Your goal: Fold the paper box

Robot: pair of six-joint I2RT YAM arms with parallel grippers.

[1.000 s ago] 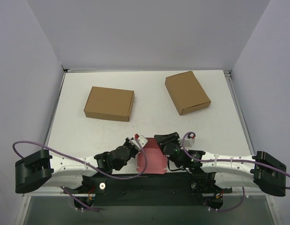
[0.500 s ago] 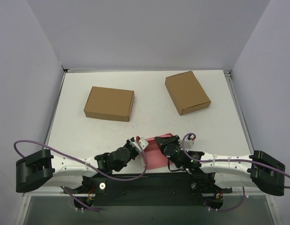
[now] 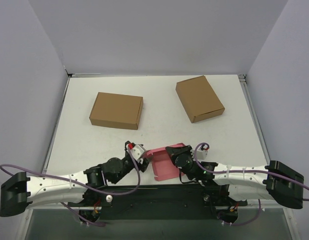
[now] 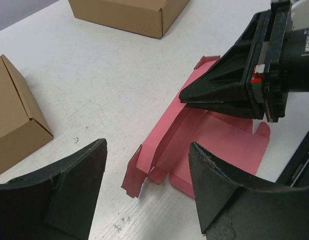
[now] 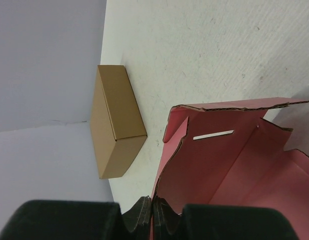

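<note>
The pink paper box [image 3: 163,165] lies partly folded at the table's near edge between the two arms, one side wall raised, end tabs loose. My right gripper [image 3: 170,150] is shut on the edge of that raised wall; in the right wrist view its fingertips [image 5: 152,202] pinch the pink card [image 5: 234,165] edge-on. My left gripper [image 3: 139,152] stands open just left of the box, apart from it. In the left wrist view its wide-open gripper [image 4: 147,150] frames the box's loose corner flap [image 4: 137,172], with the right gripper [image 4: 184,97] clamped on the box [image 4: 214,135] beyond.
Two larger closed brown boxes sit farther back, one at the left [image 3: 116,110] and one at the right [image 3: 199,98]. The black base rail [image 3: 159,195] runs right in front of the pink box. White walls enclose the table on three sides.
My left gripper has opened, let go of the pink box and drawn back to the left. My right gripper has closed on the box's wall, which now stands raised.
</note>
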